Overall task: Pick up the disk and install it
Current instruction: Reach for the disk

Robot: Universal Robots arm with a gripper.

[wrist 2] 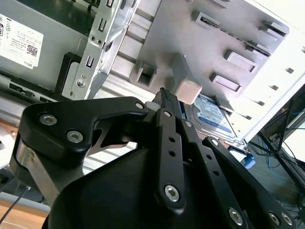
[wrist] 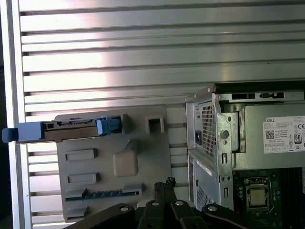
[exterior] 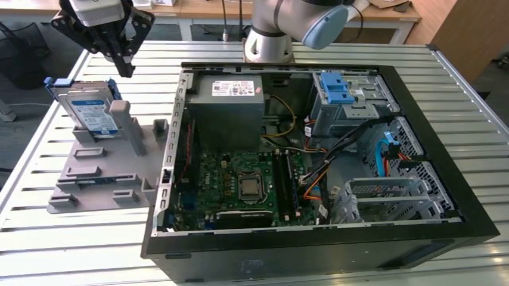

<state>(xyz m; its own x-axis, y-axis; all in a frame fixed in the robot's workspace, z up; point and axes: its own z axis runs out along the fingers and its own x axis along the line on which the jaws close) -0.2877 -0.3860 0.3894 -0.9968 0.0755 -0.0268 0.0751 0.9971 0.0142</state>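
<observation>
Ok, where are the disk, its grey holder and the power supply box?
disk (exterior: pixel 89 112), exterior view, on its blue-and-white label.
grey holder (exterior: pixel 107 179), exterior view, on a bare part of its base.
power supply box (exterior: pixel 226 122), exterior view, on the grey face below its sticker.

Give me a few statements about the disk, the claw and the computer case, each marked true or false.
1. The disk stands on edge in the grey holder. True.
2. The claw is gripping the disk. False: the claw hangs above the holder, apart from the disk, jaws shut on nothing.
3. The computer case lies open, with its circuit board showing. True.
4. The disk sits inside the case. False: it is outside, at the exterior view's left of the case.
</observation>
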